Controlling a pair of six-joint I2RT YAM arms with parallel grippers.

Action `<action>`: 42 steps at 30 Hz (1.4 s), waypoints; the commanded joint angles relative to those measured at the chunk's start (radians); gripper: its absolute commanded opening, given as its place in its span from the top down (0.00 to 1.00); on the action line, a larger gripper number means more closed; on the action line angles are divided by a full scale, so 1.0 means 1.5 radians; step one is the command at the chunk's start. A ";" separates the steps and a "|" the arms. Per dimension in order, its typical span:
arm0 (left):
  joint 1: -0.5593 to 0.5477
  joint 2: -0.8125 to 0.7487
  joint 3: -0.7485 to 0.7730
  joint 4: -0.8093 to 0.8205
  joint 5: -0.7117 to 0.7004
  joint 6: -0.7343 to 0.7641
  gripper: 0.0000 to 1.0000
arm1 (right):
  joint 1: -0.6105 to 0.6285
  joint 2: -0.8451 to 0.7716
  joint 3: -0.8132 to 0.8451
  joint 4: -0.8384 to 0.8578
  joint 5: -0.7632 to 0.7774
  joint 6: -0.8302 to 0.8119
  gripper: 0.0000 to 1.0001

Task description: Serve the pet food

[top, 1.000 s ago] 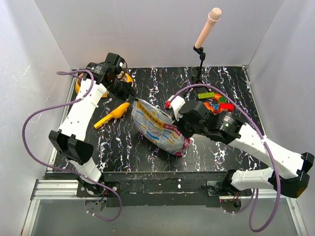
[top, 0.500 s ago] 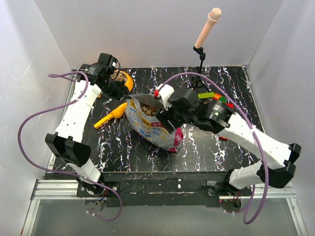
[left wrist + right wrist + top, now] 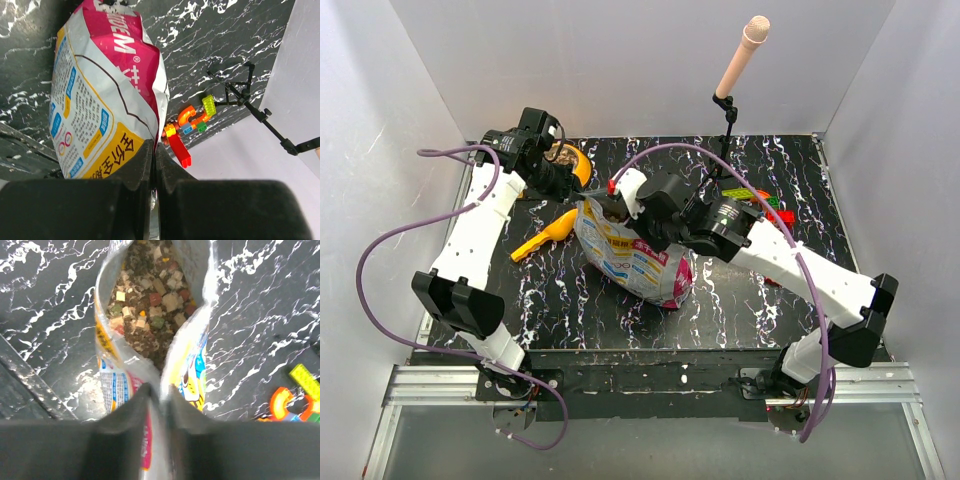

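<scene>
Shifted up-left, the right hand (image 3: 160, 390) pinches the bag (image 3: 640, 262), as does the left hand (image 3: 154, 146) opposite, stretching its mouth open over the pet food (image 3: 150, 295).

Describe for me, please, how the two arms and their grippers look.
Both arms are alike: the left arm and right arm have white tubular links, black joint housings and a looping purple cable each. The left gripper and right gripper have black, wedge-shaped fingers.

Legible markings: found on the bag only.
On the bag (image 3: 100, 100), in the left wrist view, we read white letters "…DEM®" on its pink panel at 12 o'clock. Black characters on the yellow band at 6 o'clock and the fine print are undecipherable.
</scene>
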 commanded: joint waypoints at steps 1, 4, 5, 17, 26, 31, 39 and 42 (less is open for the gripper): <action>0.015 -0.064 0.040 -0.130 -0.105 0.036 1.00 | 0.004 -0.039 -0.013 0.001 0.023 -0.048 0.94; 0.014 -0.081 0.041 -0.124 -0.140 0.094 0.86 | 0.002 -0.066 -0.012 -0.030 -0.032 -0.060 0.99; 0.015 -0.093 0.034 -0.124 -0.134 0.103 0.71 | 0.000 -0.067 -0.008 -0.040 -0.044 -0.056 0.99; -0.018 -0.237 -0.098 -0.127 0.130 -0.010 0.27 | -0.024 -0.069 -0.008 -0.025 -0.111 -0.042 0.99; -0.217 -0.123 -0.058 -0.094 0.037 -0.108 0.02 | -0.024 -0.069 0.015 -0.030 -0.123 -0.039 0.99; -0.238 -0.125 -0.062 -0.124 0.002 -0.107 0.04 | -0.024 -0.072 0.020 -0.039 -0.117 -0.038 0.99; -0.243 -0.152 -0.138 -0.109 -0.086 -0.065 0.30 | -0.024 -0.079 0.034 -0.067 -0.107 -0.037 0.99; -0.242 -0.170 -0.176 -0.093 -0.119 -0.044 0.36 | -0.024 -0.083 0.034 -0.072 -0.108 -0.043 0.99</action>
